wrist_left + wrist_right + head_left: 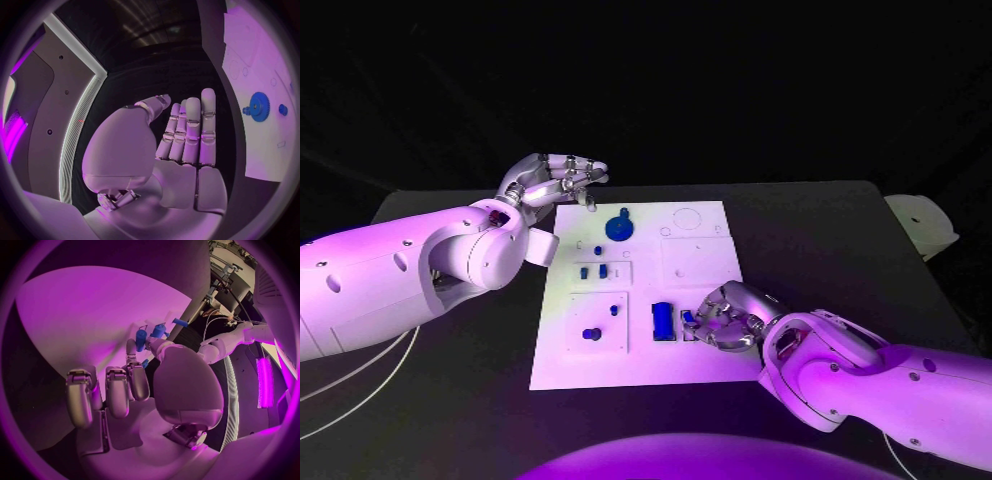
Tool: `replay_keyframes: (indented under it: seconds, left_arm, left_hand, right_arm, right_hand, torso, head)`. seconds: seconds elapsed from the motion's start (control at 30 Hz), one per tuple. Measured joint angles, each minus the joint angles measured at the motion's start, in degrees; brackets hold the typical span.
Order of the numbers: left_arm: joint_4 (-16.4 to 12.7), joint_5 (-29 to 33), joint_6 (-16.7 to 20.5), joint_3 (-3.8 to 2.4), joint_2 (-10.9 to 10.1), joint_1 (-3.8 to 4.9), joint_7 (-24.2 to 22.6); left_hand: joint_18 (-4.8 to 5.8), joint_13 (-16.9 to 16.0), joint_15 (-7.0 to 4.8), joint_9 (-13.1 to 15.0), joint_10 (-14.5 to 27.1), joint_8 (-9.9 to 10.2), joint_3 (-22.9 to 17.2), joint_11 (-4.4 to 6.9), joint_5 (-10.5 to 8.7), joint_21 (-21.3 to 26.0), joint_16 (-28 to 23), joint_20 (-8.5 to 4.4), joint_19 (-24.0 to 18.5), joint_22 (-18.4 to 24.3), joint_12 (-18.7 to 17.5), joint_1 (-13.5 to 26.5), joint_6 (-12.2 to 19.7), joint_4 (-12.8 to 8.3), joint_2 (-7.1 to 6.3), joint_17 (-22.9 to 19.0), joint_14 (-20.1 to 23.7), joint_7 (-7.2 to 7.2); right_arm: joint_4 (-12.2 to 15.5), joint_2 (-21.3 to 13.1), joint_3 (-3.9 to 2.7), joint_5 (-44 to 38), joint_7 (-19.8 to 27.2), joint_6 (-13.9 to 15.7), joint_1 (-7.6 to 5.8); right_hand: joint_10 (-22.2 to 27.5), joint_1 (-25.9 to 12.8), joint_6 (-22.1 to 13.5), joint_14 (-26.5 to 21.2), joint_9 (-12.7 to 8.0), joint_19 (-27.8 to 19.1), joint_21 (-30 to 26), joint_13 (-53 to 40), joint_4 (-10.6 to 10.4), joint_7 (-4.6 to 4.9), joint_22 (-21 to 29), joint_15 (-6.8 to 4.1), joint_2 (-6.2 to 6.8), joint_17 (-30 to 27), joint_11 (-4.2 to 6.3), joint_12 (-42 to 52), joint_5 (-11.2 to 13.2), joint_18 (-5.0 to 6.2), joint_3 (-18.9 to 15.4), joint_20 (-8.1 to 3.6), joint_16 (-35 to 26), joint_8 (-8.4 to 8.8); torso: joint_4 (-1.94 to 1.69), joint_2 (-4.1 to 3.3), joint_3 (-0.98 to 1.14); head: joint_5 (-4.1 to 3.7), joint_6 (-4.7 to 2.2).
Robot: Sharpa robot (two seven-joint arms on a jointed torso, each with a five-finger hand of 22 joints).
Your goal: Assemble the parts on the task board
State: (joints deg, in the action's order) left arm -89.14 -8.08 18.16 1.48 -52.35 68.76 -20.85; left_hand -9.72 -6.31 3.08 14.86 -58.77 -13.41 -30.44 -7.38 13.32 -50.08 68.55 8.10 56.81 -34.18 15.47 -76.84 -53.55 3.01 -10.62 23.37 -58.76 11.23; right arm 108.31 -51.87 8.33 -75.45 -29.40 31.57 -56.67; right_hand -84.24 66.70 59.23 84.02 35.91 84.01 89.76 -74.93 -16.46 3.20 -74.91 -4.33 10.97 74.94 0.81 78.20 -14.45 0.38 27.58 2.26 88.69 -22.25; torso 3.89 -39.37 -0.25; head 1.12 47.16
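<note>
My left hand point(557, 180) hangs at the far left corner of the white board point(711, 365), fingers straight and close together with nothing in them. My right hand point(727, 316) hovers over the board's near right part, its fingers curled beside the blue block point(662, 321); from behind my right wrist I see small blue pieces point(150, 333) at my fingertips, but I cannot tell whether I have hold of one. A blue gear point(619, 227) lies near the board's far left edge, with little blue pegs point(593, 271) between it and the block. The board lies mid-worktop point(819, 230). I can read no writing on anything.
</note>
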Motion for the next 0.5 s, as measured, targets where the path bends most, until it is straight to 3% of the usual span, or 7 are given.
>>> replay_keyframes:
  seconds: [0.1, 0.5]
  left_arm:
    - [0.0, 0.0, 0.0, 0.0, 0.0, 0.0, 0.0]
    - [0.0, 0.0, -0.2, 0.0, -0.1, 0.0, 0.1]
  left_hand:
    - [0.0, 0.0, 0.0, 0.0, 0.0, 0.0, 0.0, 0.0, 0.0, 0.0, 0.0, 0.0, 0.0, 0.0, 0.0, 0.0, 0.0, 0.0, 0.0, 0.0, 0.0, 0.0]
    - [0.0, 0.0, 0.21, 0.0, 0.0, 0.0, 0.0, 0.0, 0.0, 0.0, 0.0, 0.0, 0.0, 0.0, 0.0, 0.0, 0.0, 0.0, 0.0, -0.1, 0.2, 0.0]
  right_arm:
    - [-0.2, 0.0, 0.0, 0.0, -0.1, -0.1, 0.0]
    - [-0.4, 0.4, -0.01, -0.1, -0.4, -0.7, 0.0]
  right_hand:
    - [0.0, -1.4, 0.1, 0.0, 0.2, 0.0, 0.0, 0.0, 0.1, -0.07, 0.0, 0.0, 0.05, 0.0, 0.0, 0.0, -3.4, 0.0, -1.4, 0.0, 0.0, 0.09]
    - [0.0, -4.9, 0.2, 0.0, 0.2, 0.0, -0.3, 0.0, -0.1, 0.21, 0.0, 0.0, 0.44, 0.0, 0.0, 0.0, -3.6, 0.0, -5.3, 0.0, 0.0, 0.07]
  torso:
    - [-0.01, 0.02, -0.02]
    - [-0.06, 0.02, -0.04]
  head:
    - [-0.03, 0.01]
    - [-0.04, 0.11]
